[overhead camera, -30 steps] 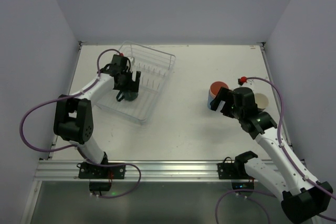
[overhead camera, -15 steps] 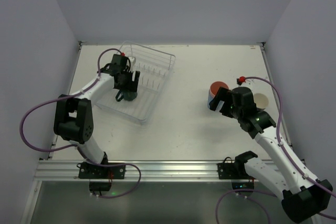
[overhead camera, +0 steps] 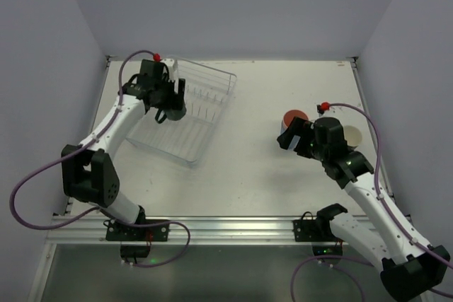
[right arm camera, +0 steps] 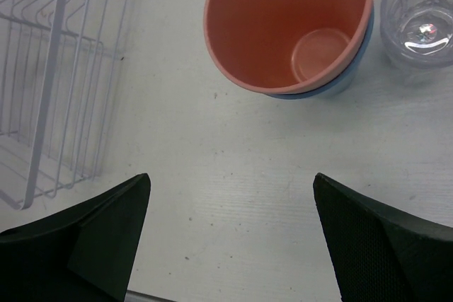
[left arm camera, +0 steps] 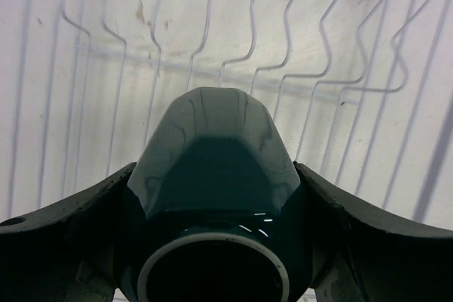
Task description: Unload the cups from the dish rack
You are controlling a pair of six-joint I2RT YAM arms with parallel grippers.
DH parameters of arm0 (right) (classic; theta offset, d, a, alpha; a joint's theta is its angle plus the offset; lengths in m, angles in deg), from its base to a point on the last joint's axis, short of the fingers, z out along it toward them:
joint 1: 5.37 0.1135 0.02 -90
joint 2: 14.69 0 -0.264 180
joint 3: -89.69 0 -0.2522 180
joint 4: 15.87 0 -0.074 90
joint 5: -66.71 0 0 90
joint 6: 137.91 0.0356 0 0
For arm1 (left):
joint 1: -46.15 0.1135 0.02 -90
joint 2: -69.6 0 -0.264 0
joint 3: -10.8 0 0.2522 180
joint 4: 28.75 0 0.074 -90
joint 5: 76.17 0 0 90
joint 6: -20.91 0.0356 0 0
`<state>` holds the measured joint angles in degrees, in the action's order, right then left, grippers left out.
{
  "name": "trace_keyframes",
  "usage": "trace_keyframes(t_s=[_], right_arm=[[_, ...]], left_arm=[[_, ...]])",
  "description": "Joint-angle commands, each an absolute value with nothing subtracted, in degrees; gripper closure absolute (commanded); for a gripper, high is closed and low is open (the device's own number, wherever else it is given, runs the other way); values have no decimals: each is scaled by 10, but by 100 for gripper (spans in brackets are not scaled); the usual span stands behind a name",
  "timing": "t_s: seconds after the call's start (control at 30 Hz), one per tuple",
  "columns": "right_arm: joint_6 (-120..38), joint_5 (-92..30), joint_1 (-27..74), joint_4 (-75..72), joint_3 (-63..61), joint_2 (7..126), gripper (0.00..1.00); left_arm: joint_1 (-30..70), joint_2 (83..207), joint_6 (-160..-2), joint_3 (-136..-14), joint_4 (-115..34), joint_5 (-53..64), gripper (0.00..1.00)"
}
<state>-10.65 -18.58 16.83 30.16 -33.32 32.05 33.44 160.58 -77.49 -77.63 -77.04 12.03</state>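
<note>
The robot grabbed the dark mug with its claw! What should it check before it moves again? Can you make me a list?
1. The dark teal mug sits between the fingers of the left gripper: ok.
2. Mug lifted clear of the dish rack wires: cannot tell.
3. The right gripper is open and empty: ok.
4. Bare table in front of the salmon cup for setting down: ok.
5. The clear glass stands upright, apart from that spot: ok.

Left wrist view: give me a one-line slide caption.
Left hand gripping a dark teal mug, wires of the dish rack behind it.
</note>
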Motion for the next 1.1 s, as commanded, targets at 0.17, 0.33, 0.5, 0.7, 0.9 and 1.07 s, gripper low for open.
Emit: trace_keyframes(t_s=[0.17,0.33,0.5,0.7,0.9,1.07], right_arm=[[-111,-230,172,282,-292,315,1],[-120,-262,172,275,-281,308,1],[-121,-290,172,261,-269,296,1],[-122,-365,172,210,-263,298,1],[-113,-434,171,159,-264,313,1],[-89,-491,172,93,-274,313,1]], left_arm=[[338,1501,-809,-904,-774,87,100],[343,1460,-848,-904,-742,31,100],[345,1422,-925,-873,-649,-72,100],[345,1380,-1054,-792,-478,-188,100],[345,1346,-1182,-682,-265,-251,100],[344,1334,-1311,-597,-61,-260,100]])
